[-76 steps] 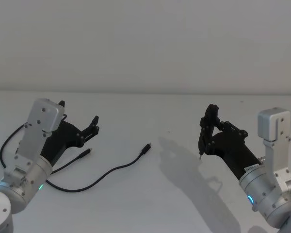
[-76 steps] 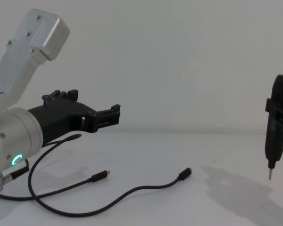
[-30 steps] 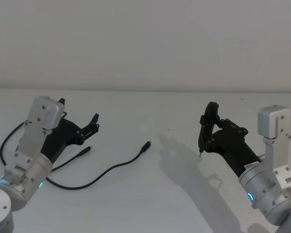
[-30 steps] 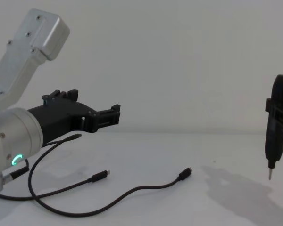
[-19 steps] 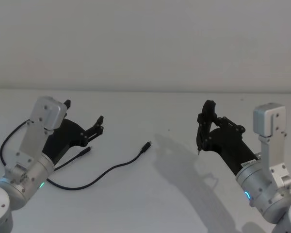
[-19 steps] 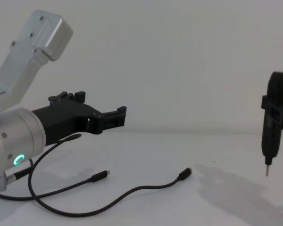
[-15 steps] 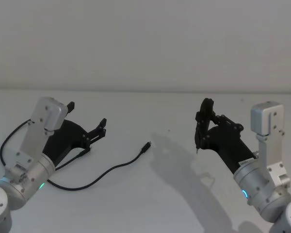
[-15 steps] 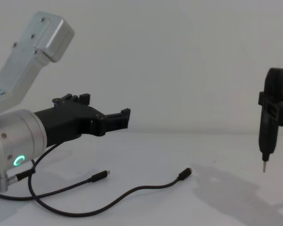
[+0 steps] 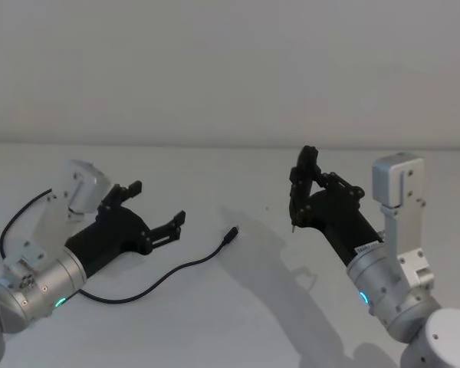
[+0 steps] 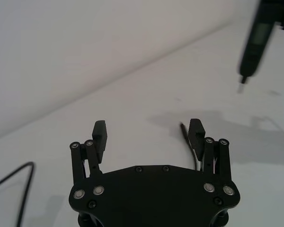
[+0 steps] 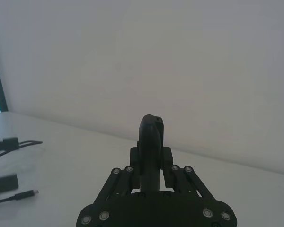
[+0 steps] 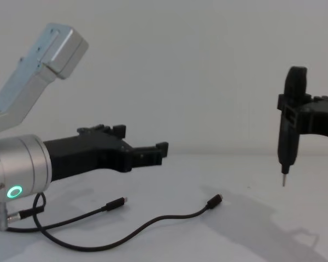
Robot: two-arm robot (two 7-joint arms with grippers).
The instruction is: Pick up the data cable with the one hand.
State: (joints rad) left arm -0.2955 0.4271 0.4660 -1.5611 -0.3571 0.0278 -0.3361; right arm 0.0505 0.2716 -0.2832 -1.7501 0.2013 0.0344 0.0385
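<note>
- The left gripper [image 9: 155, 205] has its two black fingers [image 10: 100, 133] spread wide with nothing between them.
- Seen from the side in the chest view, this gripper [image 12: 142, 141] hovers level above the white table [image 9: 238, 326], with clear air beneath it down to the data cable [image 12: 153, 220].
- Behind the fingers comes a black palm, then a silver wrist with a green glowing ring [image 12: 13, 191].
- The data cable lies loose on the table in a long shallow curve. The chest view shows both of its plugs: one [image 12: 214, 202] toward the table's middle, the other [image 12: 117, 203] below the left gripper.
- In the head view the middle plug [image 9: 231, 233] lies just beyond the spread fingers, and the cord runs back under the left arm.
- In the left wrist view that plug [image 10: 183, 128] sits close beside one fingertip.
- The right gripper [image 11: 151, 161] has its fingers pressed together on a black pen-shaped tool [image 11: 151, 130], held upright with its thin metal tip pointing down.
- The chest view shows the tool's tip [image 12: 283, 180] hanging clear above the table, well apart from the cable.
- Bare table lies open between the two grippers, and the table's far edge meets a plain pale wall [image 9: 230, 69].
</note>
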